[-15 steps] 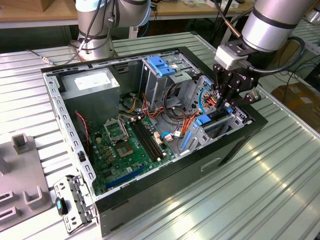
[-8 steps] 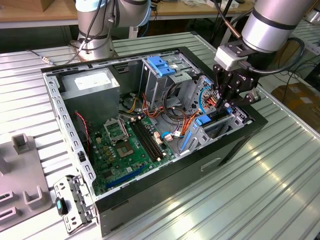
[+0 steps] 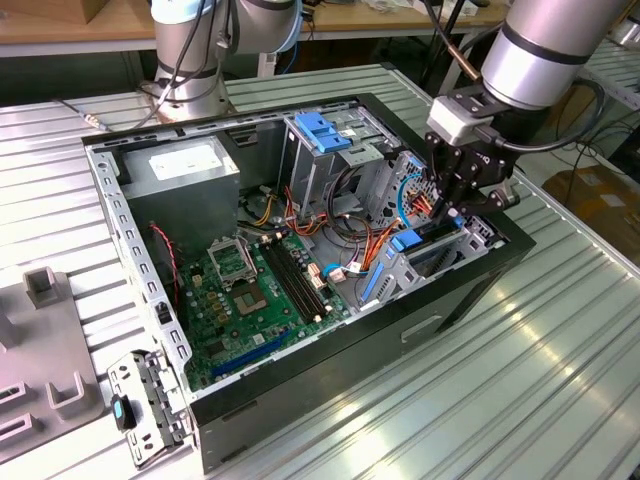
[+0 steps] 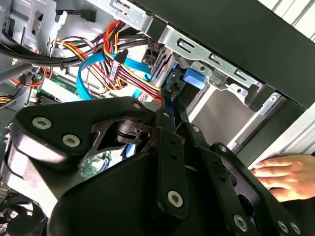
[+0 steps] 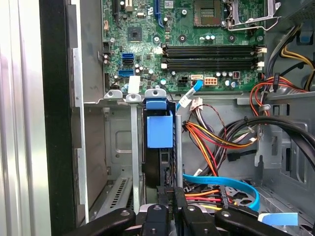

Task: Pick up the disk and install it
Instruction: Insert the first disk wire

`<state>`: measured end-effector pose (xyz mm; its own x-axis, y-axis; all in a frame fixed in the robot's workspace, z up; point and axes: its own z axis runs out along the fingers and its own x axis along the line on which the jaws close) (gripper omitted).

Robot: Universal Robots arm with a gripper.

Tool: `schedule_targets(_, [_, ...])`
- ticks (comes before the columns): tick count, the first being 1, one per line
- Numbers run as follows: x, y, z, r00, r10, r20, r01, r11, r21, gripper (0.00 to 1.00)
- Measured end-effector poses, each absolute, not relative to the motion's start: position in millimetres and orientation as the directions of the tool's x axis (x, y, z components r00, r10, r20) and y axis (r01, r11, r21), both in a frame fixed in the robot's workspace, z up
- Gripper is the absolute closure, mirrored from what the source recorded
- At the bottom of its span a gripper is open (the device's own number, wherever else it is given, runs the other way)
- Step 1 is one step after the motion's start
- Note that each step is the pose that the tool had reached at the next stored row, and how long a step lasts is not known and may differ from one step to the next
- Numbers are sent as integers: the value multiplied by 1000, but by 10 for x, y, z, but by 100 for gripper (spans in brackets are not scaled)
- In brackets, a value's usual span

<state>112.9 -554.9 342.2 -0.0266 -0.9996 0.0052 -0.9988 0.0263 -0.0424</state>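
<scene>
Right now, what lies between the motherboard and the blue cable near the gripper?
In the first wrist view: bundled red, orange and yellow wires lie between motherboard and blue cable.

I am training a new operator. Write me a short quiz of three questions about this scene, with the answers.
1. True or false: the disk lies flat on the motherboard.
2. Beside the computer case, the second wrist view shows: A a person's hand, B a screwdriver, C a mug.
3. What colour is the disk's carrier tab?
Key: 1 false, it stands in the drive cage; 2 A; 3 blue.
</scene>
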Motion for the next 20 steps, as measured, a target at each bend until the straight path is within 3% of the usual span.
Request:
schedule_targets(14, [1129,-5550,3402,-27,-1000,5,-999,26,-42,83])
schedule_targets(16, [1128,-5551,3406,-27,-1000,5,-999,26,-42,76])
schedule_targets(20, [1129,-5550,3462,-27,-1000,5,-999,26,-42,76])
